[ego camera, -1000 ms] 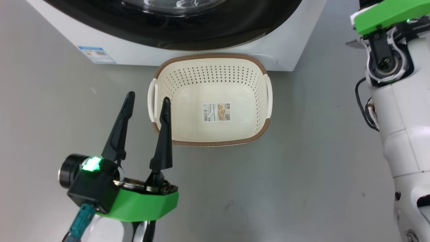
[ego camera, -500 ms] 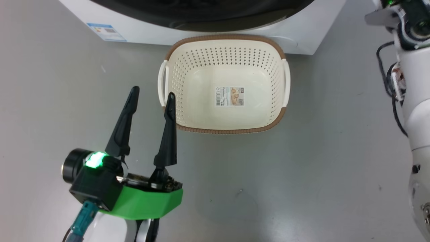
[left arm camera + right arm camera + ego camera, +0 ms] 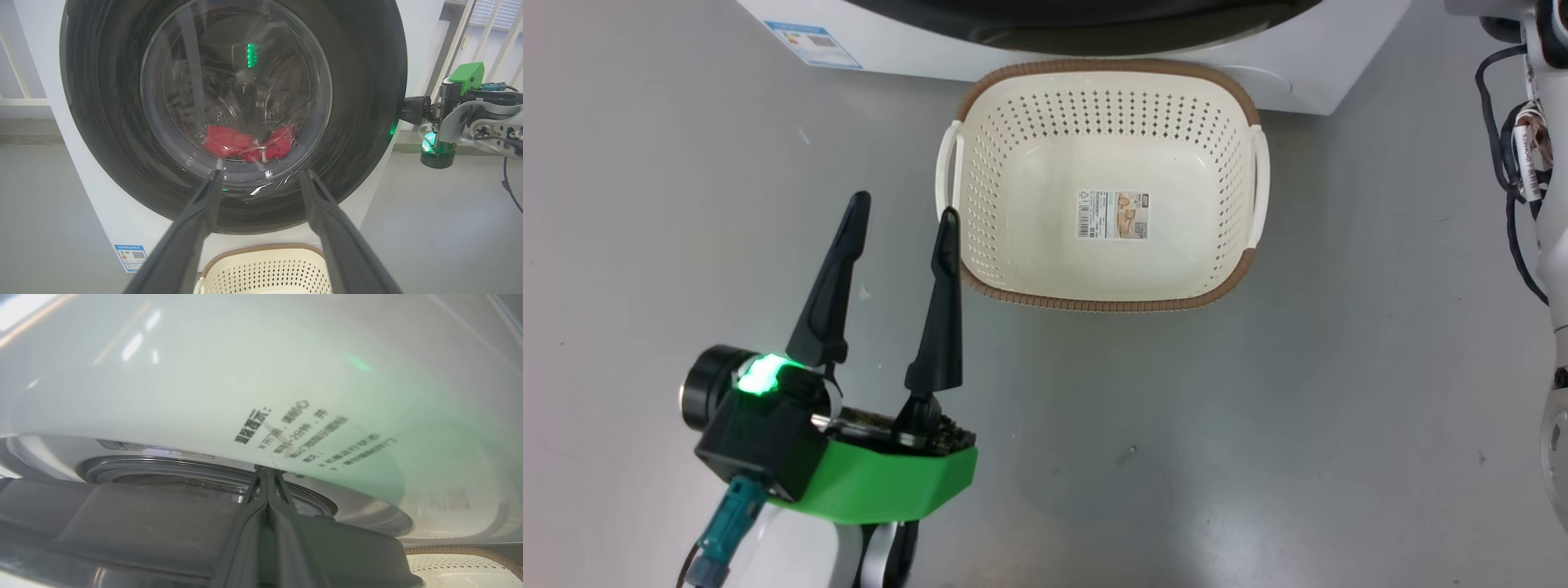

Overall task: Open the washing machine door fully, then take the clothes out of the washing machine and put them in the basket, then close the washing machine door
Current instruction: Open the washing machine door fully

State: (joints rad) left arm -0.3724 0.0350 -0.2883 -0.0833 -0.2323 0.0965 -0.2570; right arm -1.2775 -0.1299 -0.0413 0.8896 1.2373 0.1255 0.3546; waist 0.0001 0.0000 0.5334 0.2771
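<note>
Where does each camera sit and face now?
Head view: head-mounted, looks down at basket, washing machine foot; open left gripper.
Left wrist view: left wrist, faces washing machine door, clothes behind glass; own fingers, right gripper at rim.
Right wrist view: right wrist, close against the machine's white front; own shut fingers.
Shared: basket, in all three.

Red clothes [image 3: 229,143] lie centre frame behind the washing machine door [image 3: 359,122] glass. The empty cream basket [image 3: 1107,304] stands upper centre.

Head: steeply down onto basket [image 3: 1107,305]. Left wrist: level, over basket toward washing machine [image 3: 102,196]. Right wrist: close against it. Basket shared.
</note>
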